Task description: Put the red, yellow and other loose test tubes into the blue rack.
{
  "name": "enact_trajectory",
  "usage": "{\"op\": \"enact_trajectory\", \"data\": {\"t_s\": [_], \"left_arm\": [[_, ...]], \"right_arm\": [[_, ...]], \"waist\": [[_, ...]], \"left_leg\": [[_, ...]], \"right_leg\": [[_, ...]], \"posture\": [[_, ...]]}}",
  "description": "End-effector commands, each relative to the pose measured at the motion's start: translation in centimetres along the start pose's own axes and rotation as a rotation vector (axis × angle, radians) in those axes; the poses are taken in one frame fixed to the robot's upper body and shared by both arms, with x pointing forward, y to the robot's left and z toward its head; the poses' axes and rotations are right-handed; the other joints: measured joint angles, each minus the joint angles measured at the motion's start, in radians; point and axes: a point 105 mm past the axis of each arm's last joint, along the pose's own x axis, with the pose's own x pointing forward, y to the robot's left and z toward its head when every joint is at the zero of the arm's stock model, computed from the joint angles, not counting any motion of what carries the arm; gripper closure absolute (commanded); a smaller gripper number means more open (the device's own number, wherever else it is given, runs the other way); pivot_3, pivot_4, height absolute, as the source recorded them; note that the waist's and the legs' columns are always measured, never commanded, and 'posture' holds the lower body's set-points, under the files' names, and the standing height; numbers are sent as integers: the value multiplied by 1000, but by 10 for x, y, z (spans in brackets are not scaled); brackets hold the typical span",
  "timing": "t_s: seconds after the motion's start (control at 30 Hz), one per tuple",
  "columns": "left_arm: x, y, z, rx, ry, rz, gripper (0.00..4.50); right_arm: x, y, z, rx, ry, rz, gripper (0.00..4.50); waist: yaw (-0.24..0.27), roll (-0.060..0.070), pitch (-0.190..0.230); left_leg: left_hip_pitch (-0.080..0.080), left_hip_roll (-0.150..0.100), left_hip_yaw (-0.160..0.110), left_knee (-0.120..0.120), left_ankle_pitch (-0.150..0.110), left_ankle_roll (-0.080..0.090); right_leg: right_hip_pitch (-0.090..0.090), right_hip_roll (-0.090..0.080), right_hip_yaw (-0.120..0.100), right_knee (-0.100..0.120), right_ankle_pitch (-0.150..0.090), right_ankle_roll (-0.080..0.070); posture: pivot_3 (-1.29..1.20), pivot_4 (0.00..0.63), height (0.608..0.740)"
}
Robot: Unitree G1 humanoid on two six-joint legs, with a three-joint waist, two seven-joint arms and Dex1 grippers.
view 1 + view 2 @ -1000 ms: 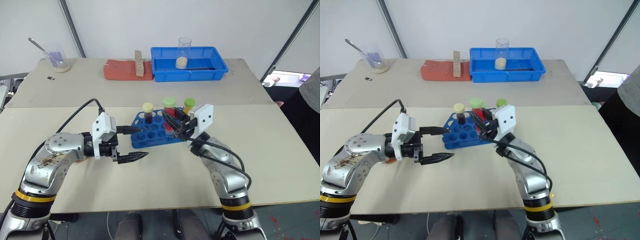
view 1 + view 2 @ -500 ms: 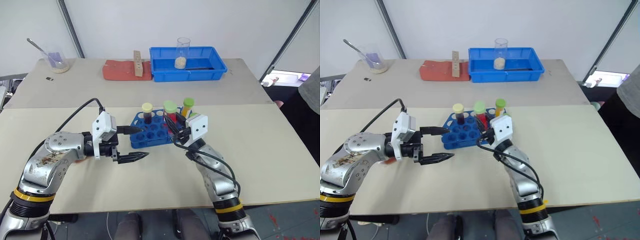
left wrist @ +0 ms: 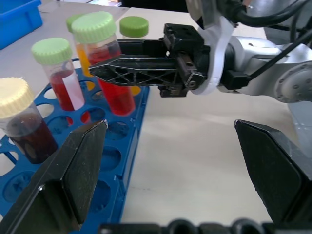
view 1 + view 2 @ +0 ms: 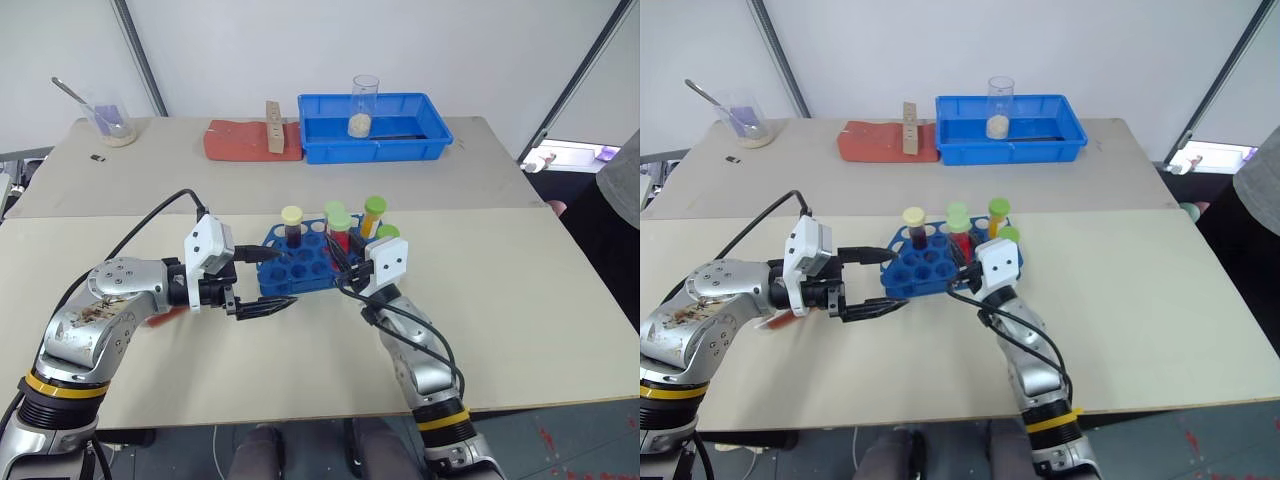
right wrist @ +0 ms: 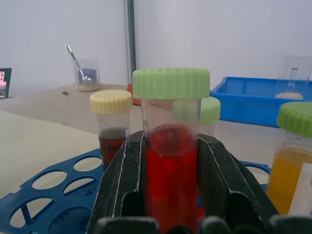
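White label strip, writing unreadable

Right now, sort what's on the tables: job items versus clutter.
Job: red tube in right gripper; blue rack; dark tube, yellow-orange tube, other capped tubes already standing in it.

Clutter: blue bin, glass cylinder, red mat, beaker with spoon.

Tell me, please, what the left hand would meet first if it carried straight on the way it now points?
Probably the right hand, which crosses ahead of the open left hand and grips a red tube over the blue rack. Depth is uncertain; the rack's near edge lies close beside that line.
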Motion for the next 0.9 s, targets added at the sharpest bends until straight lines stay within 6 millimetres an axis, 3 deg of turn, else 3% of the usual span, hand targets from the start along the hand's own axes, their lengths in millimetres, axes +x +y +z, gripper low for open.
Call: {"op": "enact_trajectory", "data": {"t_s": [0.03, 0.07, 0.23, 0.4, 0.5, 0.67, 0.9], "left_arm": [[-2, 3, 12, 54, -19, 32, 0], [-2, 4, 12, 57, -17, 41, 0], [-10, 17, 7, 72, 80, 121, 0], [-37, 27, 5, 132, 274, 154, 0], [-69, 40, -6, 183, 522, 176, 0], [-100, 51, -20, 126, 745, 192, 0], [-102, 65, -44, 72, 839, 198, 0]], "right_arm": [[-3, -1, 15, 16, -71, 3, 2995], [-4, -2, 15, 19, -65, 5, 2431], [-11, -2, 14, -22, -7, 64, 731], [-29, 2, 22, -96, 63, 213, 731], [-48, 11, 36, -135, 138, 430, 731], [-73, 29, 48, -147, 288, 746, 731], [-75, 42, 62, -110, 383, 919, 731]], "waist": [[1, 0, 0], [1, 0, 0], [2, 0, 0], [1, 0, 0], [1, 0, 1], [7, 0, 1], [12, 0, 1]], "left_leg": [[0, 0, 0, 0, 0, 0], [0, 0, 0, 0, 0, 0], [0, 0, 0, 0, 0, 0], [0, 0, 0, 0, 0, 0], [0, 0, 1, 0, 0, 0], [2, 0, 1, -1, 0, 0], [1, 0, 1, -1, 0, 0]], "right_leg": [[0, 0, 0, 0, 0, 0], [0, 0, 0, 0, 0, 0], [0, 0, 0, 0, 0, 0], [0, 0, 0, 0, -1, 0], [-1, 0, 0, 0, -5, -7], [0, 0, -1, 1, -7, -8], [-1, 0, -1, 1, -7, -9]], "posture": [[0, 150, 740], [0, 150, 740], [0, 150, 740], [0, 150, 740], [0, 150, 740], [0, 150, 740], [0, 150, 740]]}}
